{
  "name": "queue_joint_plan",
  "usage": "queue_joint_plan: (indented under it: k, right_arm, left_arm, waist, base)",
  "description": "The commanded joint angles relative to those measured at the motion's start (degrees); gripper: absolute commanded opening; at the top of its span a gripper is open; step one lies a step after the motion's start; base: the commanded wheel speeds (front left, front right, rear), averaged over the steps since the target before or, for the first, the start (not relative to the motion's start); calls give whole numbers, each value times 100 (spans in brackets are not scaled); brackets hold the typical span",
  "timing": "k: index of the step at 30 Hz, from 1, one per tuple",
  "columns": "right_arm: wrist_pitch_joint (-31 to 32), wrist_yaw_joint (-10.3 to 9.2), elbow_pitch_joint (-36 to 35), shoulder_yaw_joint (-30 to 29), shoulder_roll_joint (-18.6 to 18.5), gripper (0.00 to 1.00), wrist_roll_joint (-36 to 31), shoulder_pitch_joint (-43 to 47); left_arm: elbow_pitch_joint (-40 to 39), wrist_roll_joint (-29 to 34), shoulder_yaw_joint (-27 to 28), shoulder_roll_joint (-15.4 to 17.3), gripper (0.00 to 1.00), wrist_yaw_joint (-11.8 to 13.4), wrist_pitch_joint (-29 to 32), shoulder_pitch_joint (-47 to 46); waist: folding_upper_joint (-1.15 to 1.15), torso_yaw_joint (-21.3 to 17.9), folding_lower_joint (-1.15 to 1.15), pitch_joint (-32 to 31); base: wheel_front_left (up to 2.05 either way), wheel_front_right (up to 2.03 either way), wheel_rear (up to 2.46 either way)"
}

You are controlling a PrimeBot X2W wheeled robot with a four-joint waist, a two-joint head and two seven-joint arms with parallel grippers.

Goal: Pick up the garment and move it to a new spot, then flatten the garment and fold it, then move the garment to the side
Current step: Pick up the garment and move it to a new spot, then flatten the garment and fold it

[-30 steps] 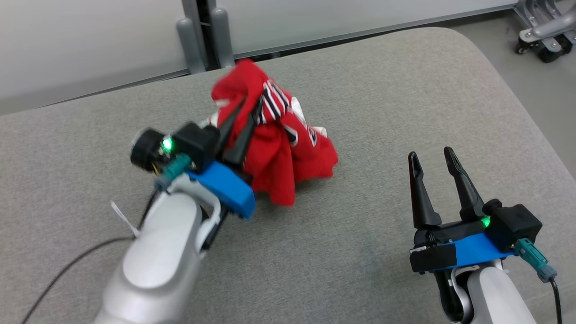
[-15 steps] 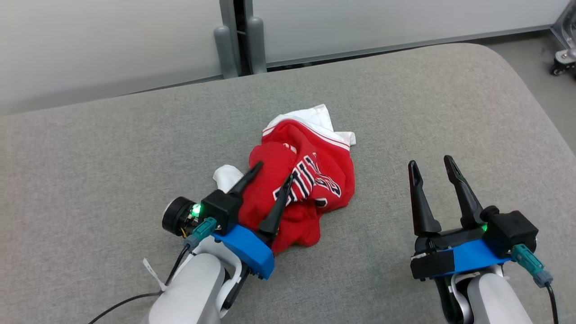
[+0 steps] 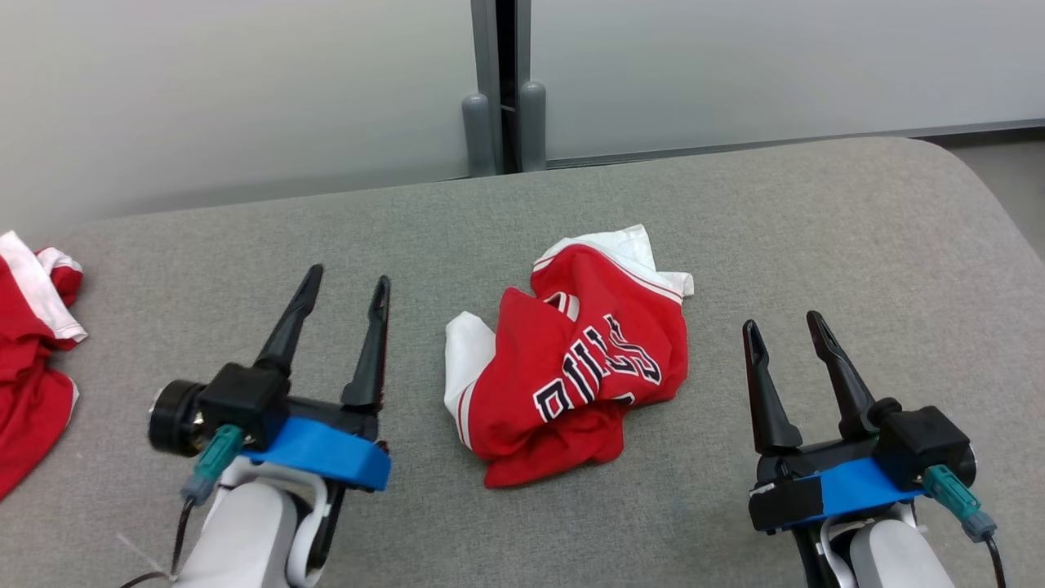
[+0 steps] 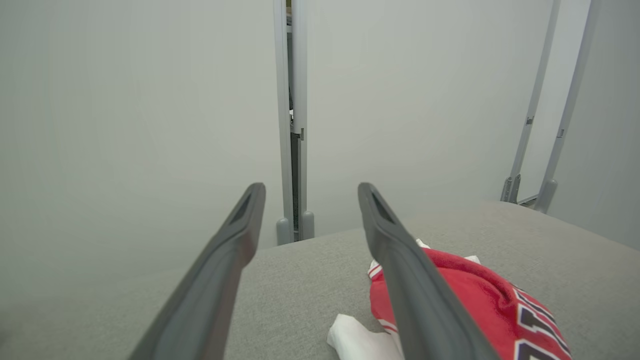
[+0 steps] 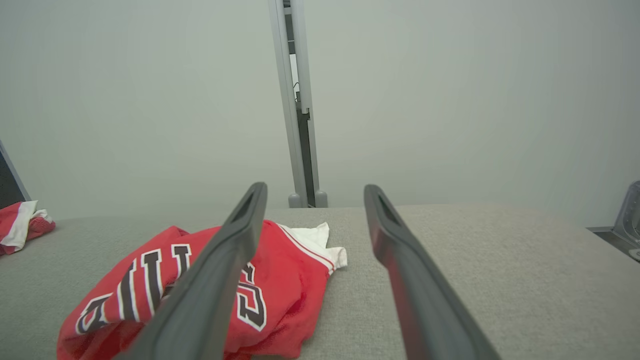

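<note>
Lying crumpled near the middle of the grey desk (image 3: 816, 229), the red jersey (image 3: 580, 367) sits between the left hand (image 3: 349, 276) and the right hand (image 3: 780, 321), both spread wide, empty and clear of it.

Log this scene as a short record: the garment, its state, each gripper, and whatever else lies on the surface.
garment: red jersey with white trim and black-and-white lettering
state: crumpled, unfolded, lying on the gray padded surface between the two grippers
left gripper: open, fingers apart, beside the jersey without touching it
right gripper: open, clear of the jersey
other: second red garment bunched at the surface's left edge
</note>
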Motion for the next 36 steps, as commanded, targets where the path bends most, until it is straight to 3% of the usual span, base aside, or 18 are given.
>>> queue_joint_plan:
  k: [1, 9, 15, 36]
  right_arm:
    - [-4, 0, 9, -10, 0, 100, -27, 76]
    - [-4, -1, 54, -28, 0, 100, -32, 203]
    - [-4, 0, 85, -71, 0, 100, -78, 332]
    - [-4, -1, 237, -51, 0, 100, -80, 401]
  left_arm:
    - [-122, 73, 192, 100, 100, 39, -16, 260]
    - [-391, 273, 949, 166, 100, -4, -16, 1114]
    - [-465, 424, 1259, 22, 100, -106, -17, 1546]
    - [-382, 738, 1784, -331, 100, -449, -17, 1767]
  waist:
    - [0, 105, 0, -99]
    - [0, 320, 0, -309]
    - [0, 425, 0, -405]
    - [0, 428, 0, -485]
  base:
    - [0, 0, 0]
    - [0, 0, 0]
    - [0, 0, 0]
    - [0, 0, 0]
